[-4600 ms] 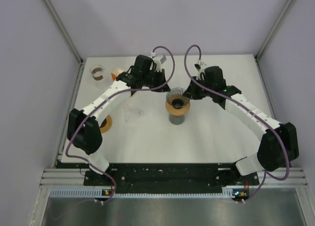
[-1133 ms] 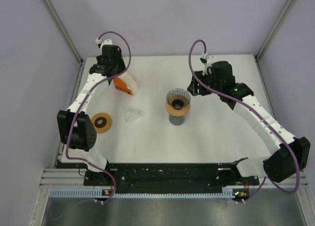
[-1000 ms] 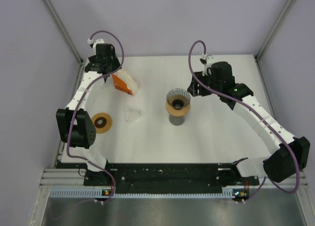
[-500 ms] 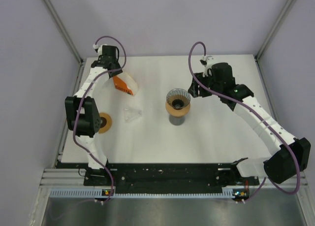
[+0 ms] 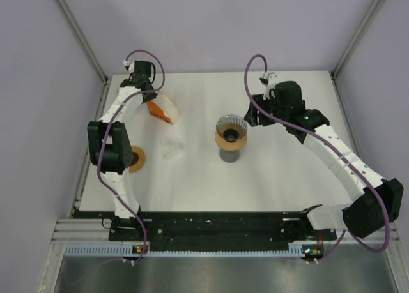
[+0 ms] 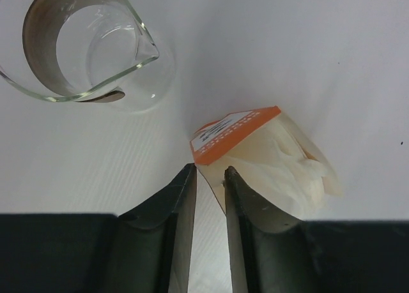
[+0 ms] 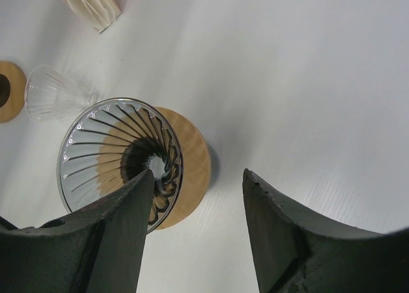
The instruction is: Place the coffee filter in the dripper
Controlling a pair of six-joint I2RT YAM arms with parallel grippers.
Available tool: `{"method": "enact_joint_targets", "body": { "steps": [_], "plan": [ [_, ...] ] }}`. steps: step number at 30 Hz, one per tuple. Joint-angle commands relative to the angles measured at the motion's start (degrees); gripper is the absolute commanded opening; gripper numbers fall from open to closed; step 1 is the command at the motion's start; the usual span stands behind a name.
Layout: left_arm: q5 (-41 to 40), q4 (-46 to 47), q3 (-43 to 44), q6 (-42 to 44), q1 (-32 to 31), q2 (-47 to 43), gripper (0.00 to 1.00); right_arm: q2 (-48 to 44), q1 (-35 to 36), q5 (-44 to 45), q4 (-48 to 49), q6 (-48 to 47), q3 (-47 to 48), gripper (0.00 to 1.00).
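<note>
The coffee filters are a white stack in a clear pack with an orange label, lying at the back left. My left gripper has its jaws narrowed onto the pack's near corner, and both fingertips touch it. From above, the left gripper stands right behind the pack. The glass dripper with a wooden collar stands upright on a dark base mid-table. My right gripper is open beside the dripper, with its left finger over the rim and nothing held. From above, the right gripper is to the dripper's right.
A glass beaker stands just left of the filter pack. A small clear glass cone lies on its side left of the dripper. A wooden ring lies near the left arm's elbow. The walls close in on both sides.
The left gripper's jaws have gone from shut to a narrow gap at the pack's corner, and its wrist moved far to the left. The right arm has risen slightly and its gripper has opened.
</note>
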Motion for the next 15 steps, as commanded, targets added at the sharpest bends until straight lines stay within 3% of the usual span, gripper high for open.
{"method": "enact_joint_targets", "body": {
  "steps": [1, 5, 7, 15],
  "plan": [
    [2.03, -0.40, 1.09, 0.35, 0.82, -0.50, 0.25, -2.01, 0.21, 0.15, 0.94, -0.34, 0.96, 0.57],
    [5.38, -0.93, -0.67, 0.79, 1.00, -1.90, 0.05, -2.10, 0.21, -0.20, 0.59, -0.34, 1.75, 0.58],
    [6.87, -0.49, -2.16, 1.49, 1.08, -3.05, 0.01, -2.01, 0.30, -0.55, 0.32, -0.25, 2.18, 0.57],
    [13.38, -0.31, -4.01, 7.29, 1.08, -9.46, 0.00, -1.75, 0.30, -1.69, 0.15, 0.80, 4.47, 0.56]
  ]
}}
